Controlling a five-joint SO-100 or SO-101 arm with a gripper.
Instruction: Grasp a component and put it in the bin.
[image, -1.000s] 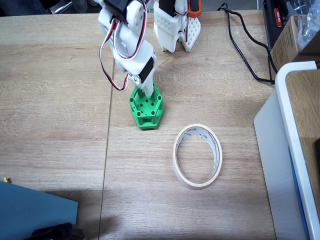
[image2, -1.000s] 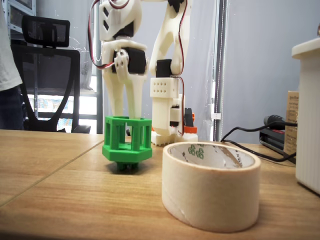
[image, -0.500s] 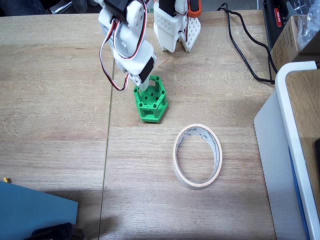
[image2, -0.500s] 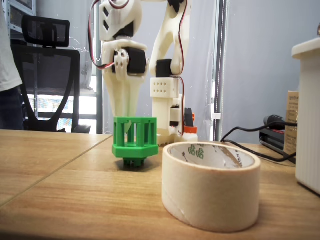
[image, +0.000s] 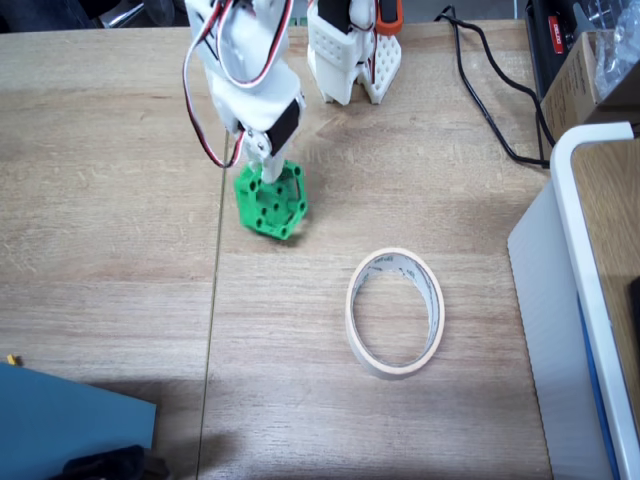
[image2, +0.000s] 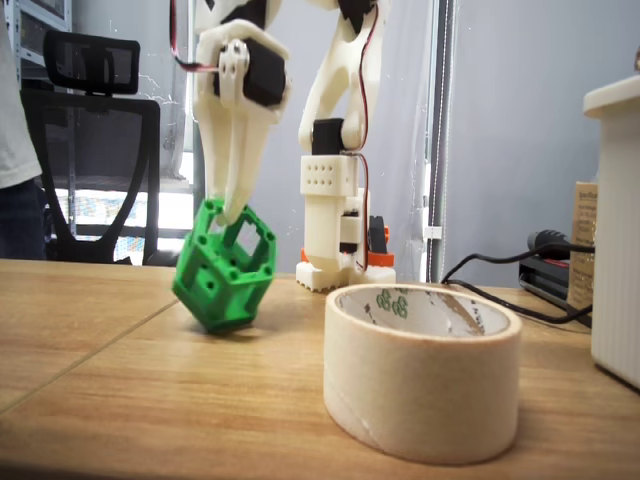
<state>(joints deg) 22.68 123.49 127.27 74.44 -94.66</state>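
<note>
A: Where is the green part (image2: 224, 268)?
B: Tilted, hanging from the gripper (image2: 232, 212), whose fingers are clamped on its top edge, low over the table (image: 110, 200).
A: And the tape roll (image: 394, 312)?
B: Flat on the table, well apart from the part.

component: I'm seeing one (image: 268, 201)
bin: I'm seeing one (image: 394, 311)
arm: I'm counting one (image: 243, 70)
</note>
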